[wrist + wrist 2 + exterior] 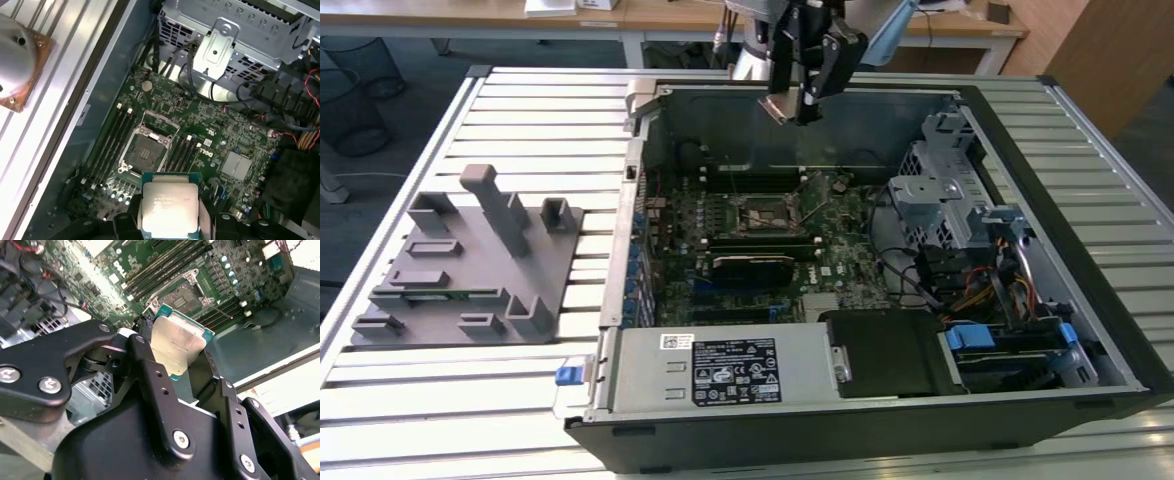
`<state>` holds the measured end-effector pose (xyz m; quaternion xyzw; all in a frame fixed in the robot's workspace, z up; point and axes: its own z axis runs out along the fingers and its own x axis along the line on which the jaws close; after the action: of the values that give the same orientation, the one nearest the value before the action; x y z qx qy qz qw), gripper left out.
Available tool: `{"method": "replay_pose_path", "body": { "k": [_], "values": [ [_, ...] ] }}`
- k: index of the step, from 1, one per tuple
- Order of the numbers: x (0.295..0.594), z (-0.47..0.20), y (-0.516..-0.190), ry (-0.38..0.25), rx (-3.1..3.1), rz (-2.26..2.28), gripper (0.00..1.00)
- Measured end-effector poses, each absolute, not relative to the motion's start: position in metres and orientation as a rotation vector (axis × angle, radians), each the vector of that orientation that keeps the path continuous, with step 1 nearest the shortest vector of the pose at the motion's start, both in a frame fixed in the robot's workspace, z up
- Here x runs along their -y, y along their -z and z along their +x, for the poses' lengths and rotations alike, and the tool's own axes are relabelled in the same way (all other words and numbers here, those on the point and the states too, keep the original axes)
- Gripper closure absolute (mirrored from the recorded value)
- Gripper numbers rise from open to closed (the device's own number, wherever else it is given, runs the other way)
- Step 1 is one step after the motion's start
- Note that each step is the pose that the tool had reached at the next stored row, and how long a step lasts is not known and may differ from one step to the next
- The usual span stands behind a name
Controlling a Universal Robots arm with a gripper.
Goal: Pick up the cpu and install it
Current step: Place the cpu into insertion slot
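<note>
My gripper (795, 103) is shut on the cpu (783, 106), a flat square chip with a silver top and a thin green rim. It hangs in the air above the far wall of the open computer case (1067, 230). In both wrist views the cpu (177, 342) (169, 207) sits clamped by its edges between the black fingers (142, 357). The dark metal-framed socket (765, 212) (182, 290) (145, 152) lies on the green motherboard below, with its frame open and nothing in it. Memory slots flank the socket on both sides.
A grey fixture tray (467, 260) with upright posts lies on the slatted table at the exterior view's left. Inside the case are a power supply (720, 370), a metal drive cage (941, 190) and loose cables (974, 290). The round base of my arm rests outside the case.
</note>
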<state>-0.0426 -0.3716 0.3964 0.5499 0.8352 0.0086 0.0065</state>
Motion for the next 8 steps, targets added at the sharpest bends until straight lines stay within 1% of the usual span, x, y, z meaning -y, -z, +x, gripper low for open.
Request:
{"method": "replay_pose_path", "body": {
  "k": [8],
  "values": [
    [0.3716, -0.0426, -0.3943, -0.025, -2.487, 1.896, 0.46]
  ]
}}
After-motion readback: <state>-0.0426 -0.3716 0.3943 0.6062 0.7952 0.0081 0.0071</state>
